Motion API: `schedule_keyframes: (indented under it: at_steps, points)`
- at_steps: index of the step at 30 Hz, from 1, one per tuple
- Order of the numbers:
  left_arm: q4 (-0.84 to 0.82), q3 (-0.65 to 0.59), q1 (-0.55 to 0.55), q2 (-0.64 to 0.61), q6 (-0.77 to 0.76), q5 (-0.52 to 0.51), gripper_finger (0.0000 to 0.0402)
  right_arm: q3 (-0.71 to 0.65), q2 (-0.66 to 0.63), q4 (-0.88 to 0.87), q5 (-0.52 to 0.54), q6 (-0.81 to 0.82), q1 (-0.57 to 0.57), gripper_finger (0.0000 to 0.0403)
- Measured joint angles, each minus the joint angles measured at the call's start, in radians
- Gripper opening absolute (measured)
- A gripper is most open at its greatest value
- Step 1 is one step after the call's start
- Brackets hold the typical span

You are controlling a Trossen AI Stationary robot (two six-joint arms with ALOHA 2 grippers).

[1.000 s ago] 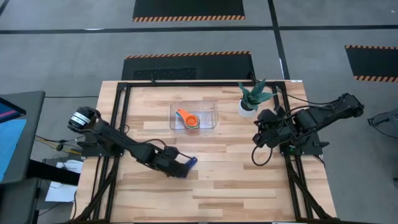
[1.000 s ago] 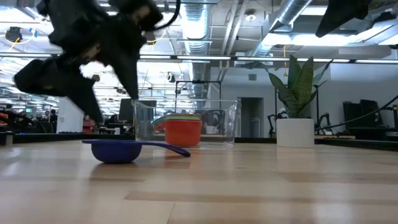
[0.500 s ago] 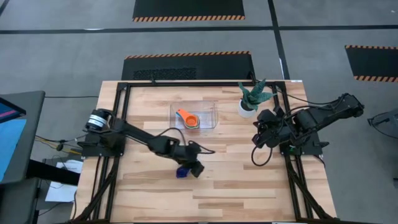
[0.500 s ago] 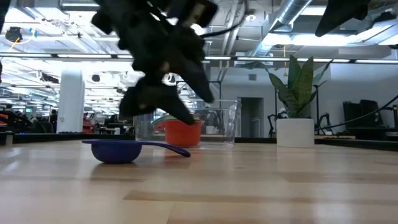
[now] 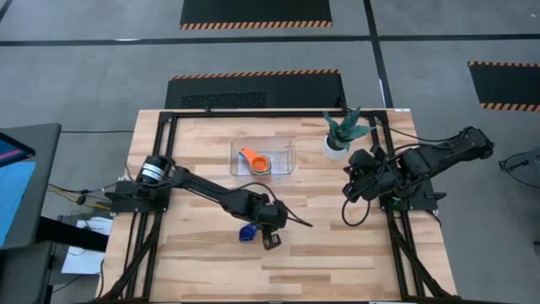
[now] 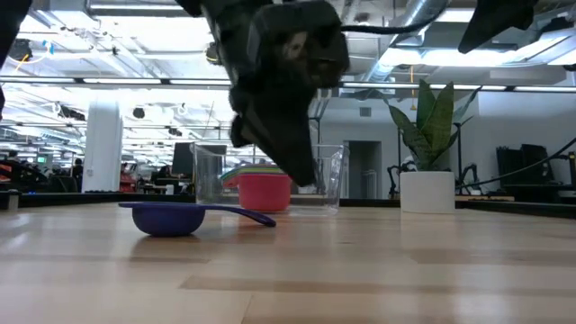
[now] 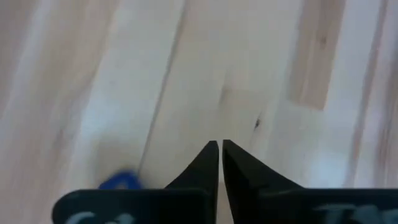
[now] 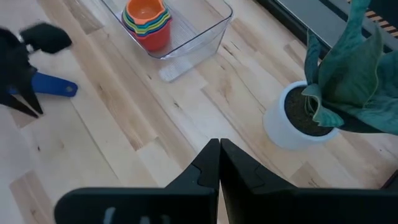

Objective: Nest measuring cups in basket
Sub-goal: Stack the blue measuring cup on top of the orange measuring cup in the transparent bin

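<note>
The dark blue measuring cup [image 5: 246, 232] stands upright on its bottom on the wooden table, near the middle; in the low view [image 6: 171, 217] its handle points to the picture's right. The other cups sit stacked, orange on top [image 5: 256, 160], inside the clear basket [image 5: 285, 158] farther back; the stack also shows in the right wrist view [image 8: 147, 22]. My left gripper [image 5: 272, 241] is shut and empty, just right of the dark blue cup and above the table [image 6: 306, 178]. My right gripper [image 5: 349, 191] is shut and empty, raised at the table's right.
A white pot with a green plant [image 5: 339, 135] stands at the far right, beside the basket and close to my right arm. A black frame [image 5: 160, 169] runs around the tabletop. Bare wood [image 5: 321, 262] lies toward the near edge.
My left gripper has swept toward the table's right edge, passing over the dark blue cup from its left side to its right side. The dark blue cup has stayed where it was.
</note>
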Motion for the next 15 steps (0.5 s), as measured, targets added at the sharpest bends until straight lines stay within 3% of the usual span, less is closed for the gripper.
schedule_keyframes:
  at_steps: [7,15]
  points:
    - [-0.014,0.001,0.023,0.06,0.037,0.136,0.0002,0.0,0.0,0.0,0.0,0.0,0.0,0.0033]
    - [-0.127,0.001,0.044,0.06,0.055,0.118,0.0002,0.0,0.0,0.004,0.001,-0.001,0.0,0.0033]
